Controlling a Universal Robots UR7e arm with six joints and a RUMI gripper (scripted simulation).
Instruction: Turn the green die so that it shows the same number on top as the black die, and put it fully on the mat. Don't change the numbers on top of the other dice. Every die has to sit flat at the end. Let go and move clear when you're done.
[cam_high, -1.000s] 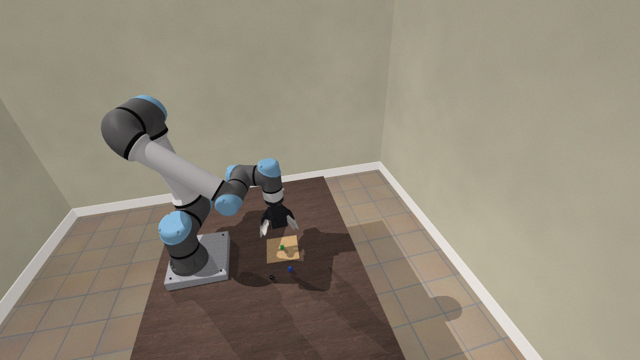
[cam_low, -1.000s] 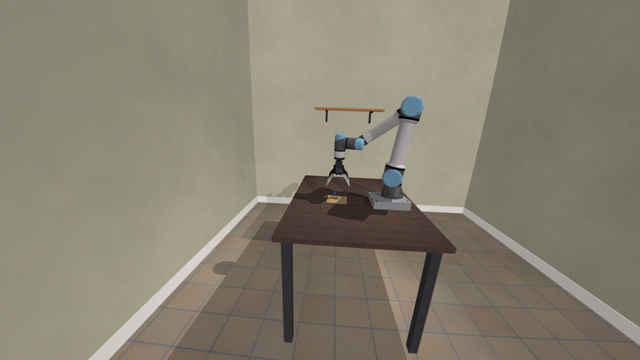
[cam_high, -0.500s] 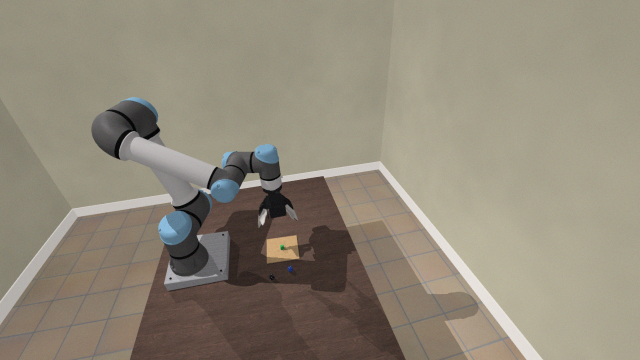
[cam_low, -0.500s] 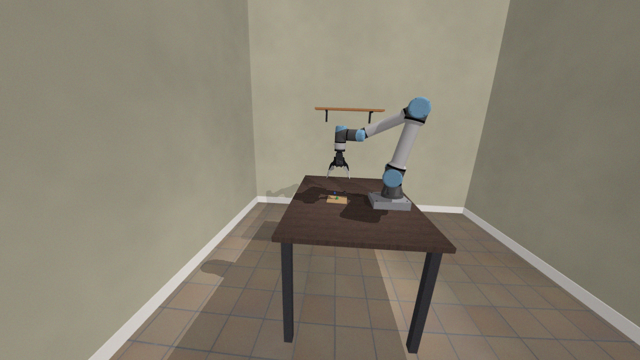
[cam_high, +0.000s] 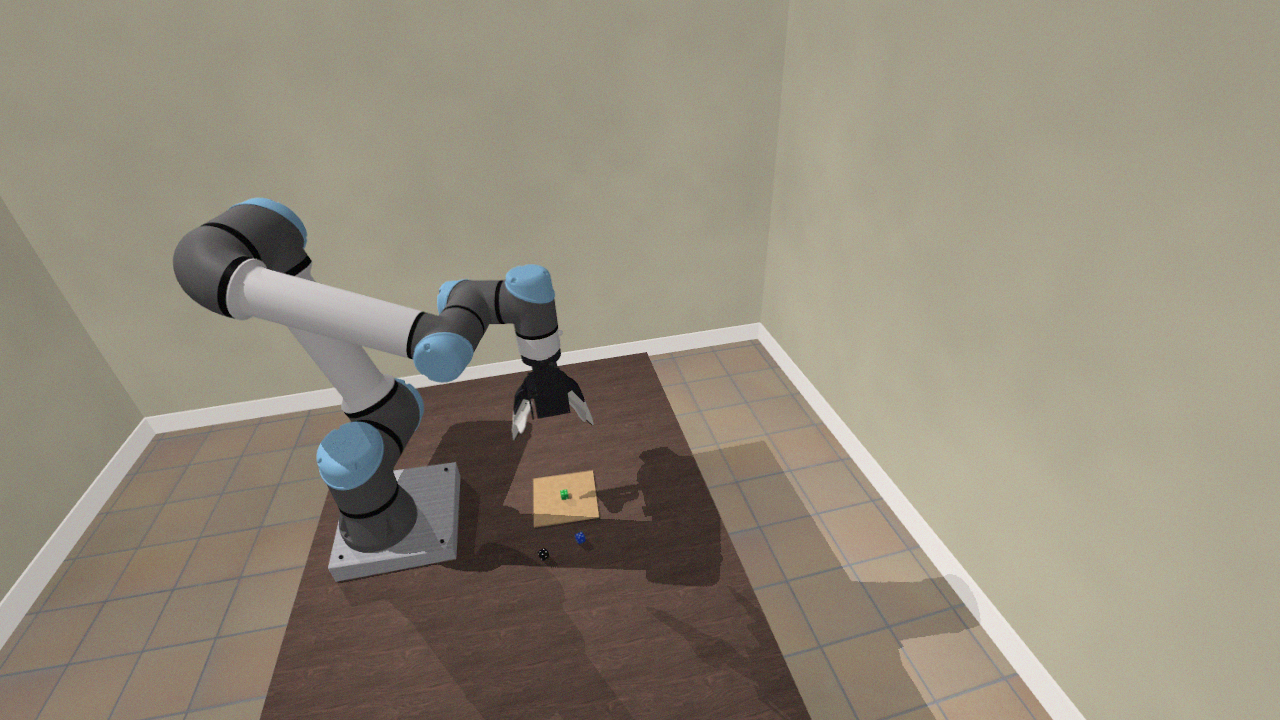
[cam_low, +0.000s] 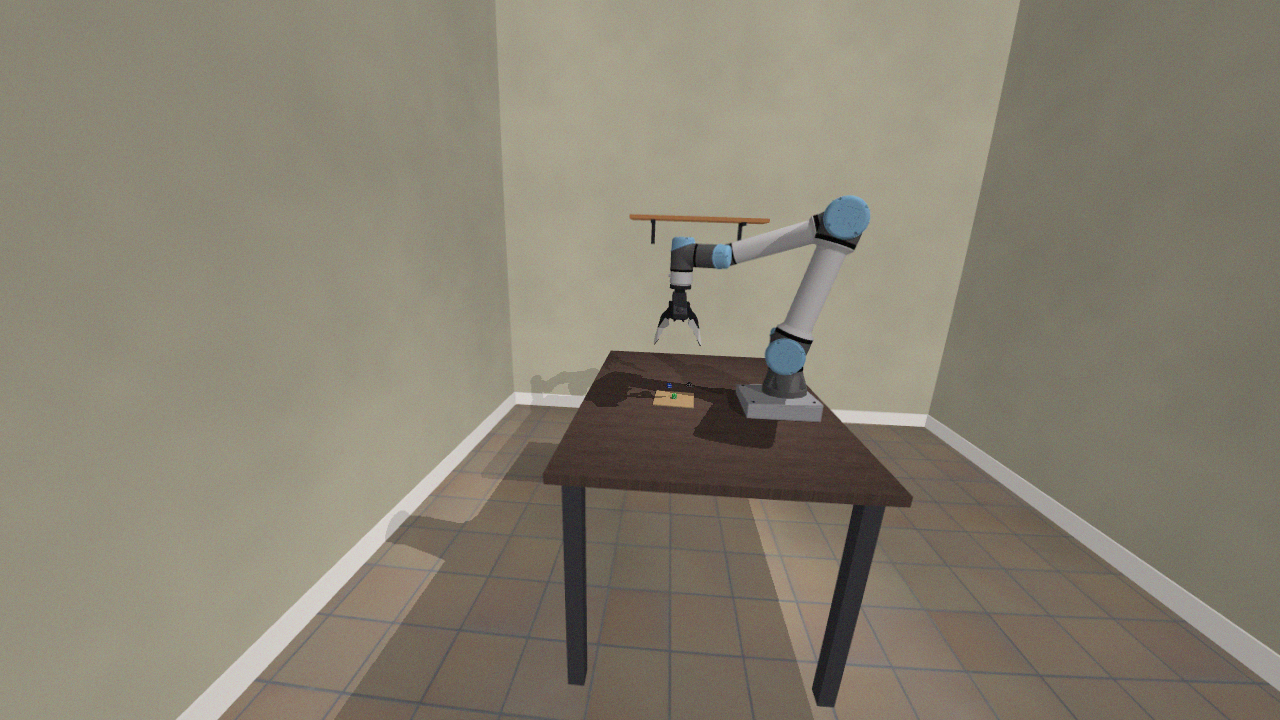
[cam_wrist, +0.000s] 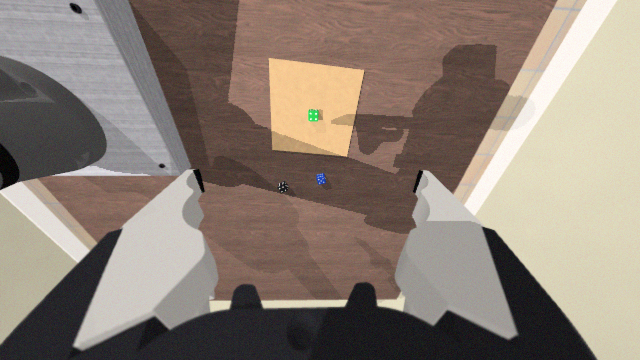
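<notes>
My hand (cam_high: 552, 428) (cam_low: 677, 343) (cam_wrist: 311, 171) is spread wide, and between its two fingers there is nothing. It touches neither a die nor the bench (cam_high: 501, 644) (cam_low: 716, 456) (cam_wrist: 340, 260); in the exterior view it hangs high above the bench, well apart from everything that lies there. So the letting go is done, and I judge that the moving clear is done as well.

Below me, the green die (cam_high: 563, 494) (cam_low: 674, 396) (cam_wrist: 313, 115) is on the mat (cam_high: 550, 514) (cam_low: 662, 401) (cam_wrist: 290, 85), near its middle, with mat visible on all sides of it. It seems to sit flat. From the wrist view its top appears to show four dots, but the die is small in my sight and I say this with some caution.

Farther out, the black die (cam_high: 543, 554) (cam_low: 689, 385) (cam_wrist: 283, 187) and the blue die (cam_high: 580, 538) (cam_low: 669, 385) (cam_wrist: 321, 179) lie on the bench, off the mat and apart from each other. The number on top of the black one I cannot read surely, so I cannot confirm that the two numbers agree. If they agree, I think nothing is left for me except to stay away. If they do not, the green die would need another turn.
</notes>
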